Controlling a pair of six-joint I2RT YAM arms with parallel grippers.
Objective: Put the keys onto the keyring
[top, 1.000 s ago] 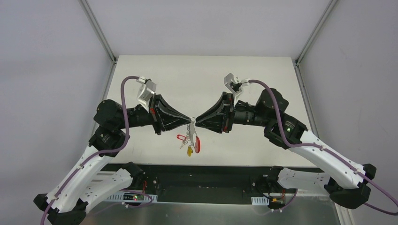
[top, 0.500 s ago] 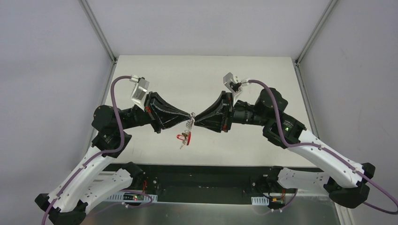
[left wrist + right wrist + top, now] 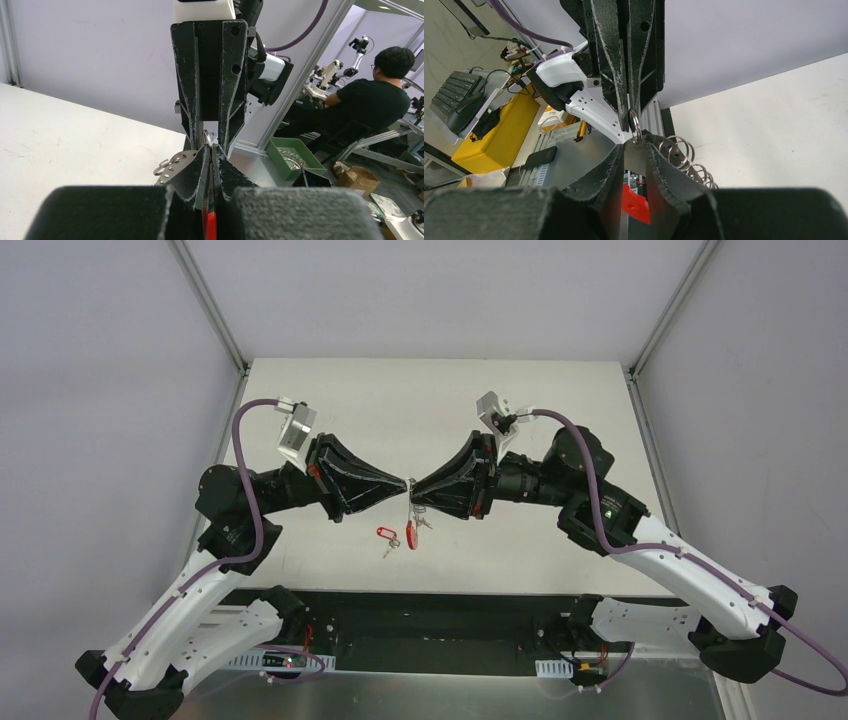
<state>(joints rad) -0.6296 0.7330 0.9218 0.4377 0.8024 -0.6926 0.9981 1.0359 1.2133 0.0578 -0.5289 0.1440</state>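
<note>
My left gripper (image 3: 405,486) and right gripper (image 3: 415,490) meet tip to tip above the white table (image 3: 330,390). The left one (image 3: 210,148) is shut on the thin metal keyring (image 3: 206,137), edge-on between its pads. The right one (image 3: 634,145) is closing on a flat silvery key (image 3: 634,152), and the keyring (image 3: 635,121) passes through the key's hole. One red tag hangs below the tips; another, with a key, lies on the table. A metal plate with several holes (image 3: 172,164) juts left of my left fingers. More small rings (image 3: 680,148) trail right of my right fingers.
The table's near edge is a black rail (image 3: 430,605) between the arm bases. Metal frame posts (image 3: 212,310) stand at the back corners. Beyond the table, the left wrist view shows a green tray (image 3: 292,157) and a seated person (image 3: 372,107).
The hanging bunch of keys and tags has swung and drawn up closer under the tips; the yellow tag no longer shows. The left wrist has shifted slightly up. The left gripper stays shut; the right one is still closing.
</note>
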